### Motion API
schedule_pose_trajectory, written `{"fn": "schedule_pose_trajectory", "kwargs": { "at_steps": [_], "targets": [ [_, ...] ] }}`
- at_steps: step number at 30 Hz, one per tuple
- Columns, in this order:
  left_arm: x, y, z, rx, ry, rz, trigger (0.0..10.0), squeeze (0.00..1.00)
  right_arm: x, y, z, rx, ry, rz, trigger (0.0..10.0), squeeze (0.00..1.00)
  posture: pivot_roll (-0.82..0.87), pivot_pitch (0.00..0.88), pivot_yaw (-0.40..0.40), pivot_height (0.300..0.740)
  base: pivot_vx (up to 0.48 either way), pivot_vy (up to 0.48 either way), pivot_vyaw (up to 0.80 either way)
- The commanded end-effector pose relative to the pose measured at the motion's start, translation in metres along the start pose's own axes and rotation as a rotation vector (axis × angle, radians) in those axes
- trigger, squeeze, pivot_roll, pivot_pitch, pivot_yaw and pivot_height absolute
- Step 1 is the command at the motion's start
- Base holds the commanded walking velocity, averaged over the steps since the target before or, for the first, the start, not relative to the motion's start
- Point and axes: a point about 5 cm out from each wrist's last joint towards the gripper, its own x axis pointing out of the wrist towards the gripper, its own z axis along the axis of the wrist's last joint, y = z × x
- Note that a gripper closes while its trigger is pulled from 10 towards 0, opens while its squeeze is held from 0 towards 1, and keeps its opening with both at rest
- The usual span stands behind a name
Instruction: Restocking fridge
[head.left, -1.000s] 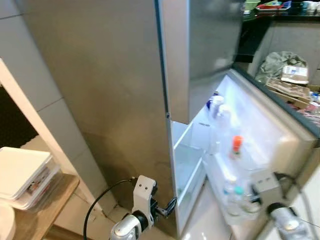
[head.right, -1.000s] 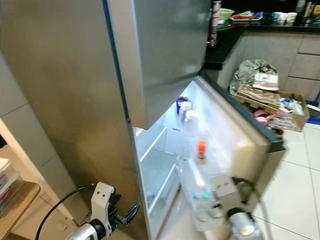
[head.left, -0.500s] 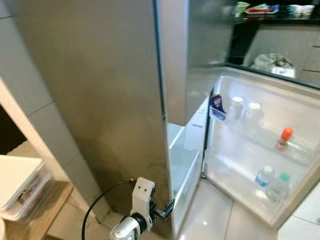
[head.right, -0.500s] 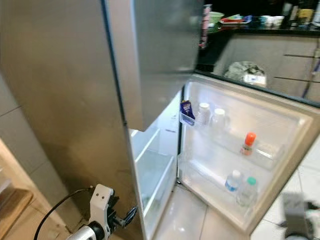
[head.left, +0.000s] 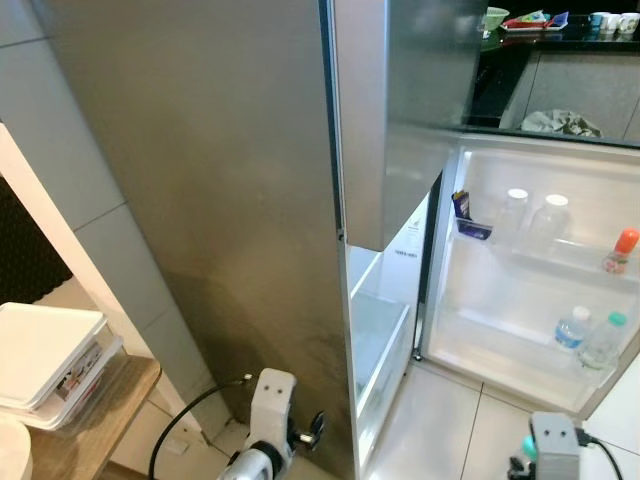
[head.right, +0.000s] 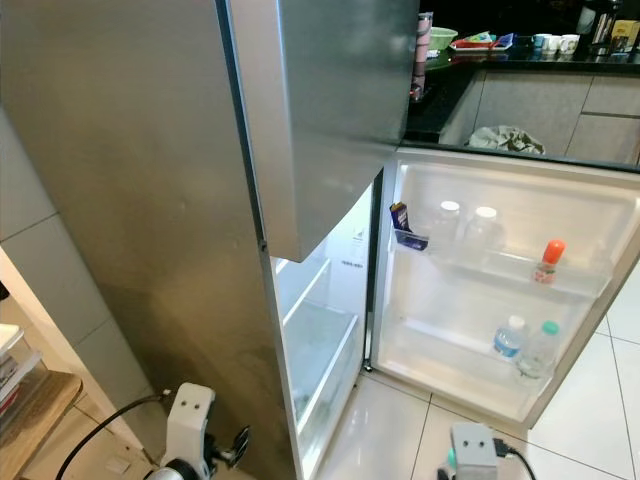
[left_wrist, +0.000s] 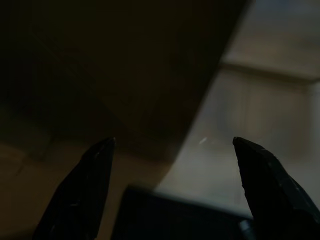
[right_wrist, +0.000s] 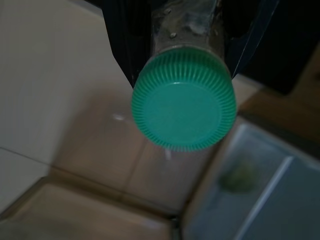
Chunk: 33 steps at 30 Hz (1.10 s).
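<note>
In front of the robot stands the tall steel fridge (head.left: 230, 200), and it takes most of the head view. Its lower door (head.right: 505, 290) is swung wide open to the right of the fridge body, while the upper door (head.right: 330, 110) is shut above it. Inside the fridge body, low down, a clear drawer (head.left: 378, 335) shows under a white shelf. On the upper shelf of the open door two white-capped jars (head.right: 465, 225) stand side by side, with a blue packet (head.right: 403, 222) at the hinge end and an orange-capped bottle (head.right: 546, 262) at the far end. On the lower door shelf two water bottles (head.right: 526, 345) stand together, one with a white cap and one with a green cap. Left of the fridge, a wooden shelf (head.left: 95, 425) carries white boxes (head.left: 45, 355).

The right gripper (right_wrist: 175, 45) is low, over the tiled floor (head.left: 470, 430) below the open door, and its fingers close on a green-capped bottle (right_wrist: 184, 102). The left gripper (left_wrist: 172, 165) hangs beside the fridge's side wall, fingers spread wide and holding nothing.
</note>
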Motion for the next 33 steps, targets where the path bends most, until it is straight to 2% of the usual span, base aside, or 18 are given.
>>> {"fn": "schedule_pose_trajectory", "kwargs": {
  "at_steps": [1,4,9,13,14,19,25,33],
  "targets": [
    [-0.003,0.007,-0.013,0.023,0.07,0.048,10.0,0.0,0.0,0.017,-0.005,-0.047,0.007,0.097,10.0,0.0,-0.03,0.075,0.072,0.74,0.0,0.0,0.0],
    [-0.002,0.005,-0.011,-0.015,0.062,0.045,10.0,0.0,0.001,0.025,-0.001,-0.053,-0.023,0.135,10.0,0.0,-0.02,0.073,0.07,0.74,0.0,0.0,0.0],
    [0.001,0.0,-0.005,-0.038,0.034,0.039,10.0,0.0,0.001,0.023,0.003,-0.049,-0.041,0.136,10.0,0.0,-0.03,0.073,0.075,0.74,0.0,0.0,0.0],
    [0.003,-0.004,-0.003,-0.025,0.032,0.021,10.0,0.0,0.001,0.022,0.004,-0.043,-0.045,0.123,10.0,0.0,-0.05,0.072,0.09,0.74,0.0,0.0,0.0],
    [0.006,-0.009,-0.002,0.002,0.04,-0.008,10.0,0.0,0.001,0.021,0.003,-0.026,-0.051,0.107,10.0,0.0,-0.05,0.072,0.097,0.74,0.0,0.0,-0.8],
    [0.009,-0.01,0.001,0.032,0.035,-0.014,10.0,0.0,-0.001,0.022,0.0,-0.035,-0.055,0.101,10.0,0.0,-0.06,0.072,0.104,0.74,0.0,0.0,-0.8],
    [0.011,-0.008,0.009,0.002,0.003,0.009,10.0,0.0,-0.001,0.024,0.0,-0.036,-0.061,0.109,10.0,0.0,-0.07,0.071,0.111,0.74,0.0,0.0,-0.8],
    [0.015,-0.018,0.018,0.0,-0.036,-0.074,10.0,0.0,0.0,0.025,0.005,-0.057,-0.078,0.122,10.0,0.0,-0.06,0.06,0.095,0.74,0.0,0.0,-0.7]
  ]
}}
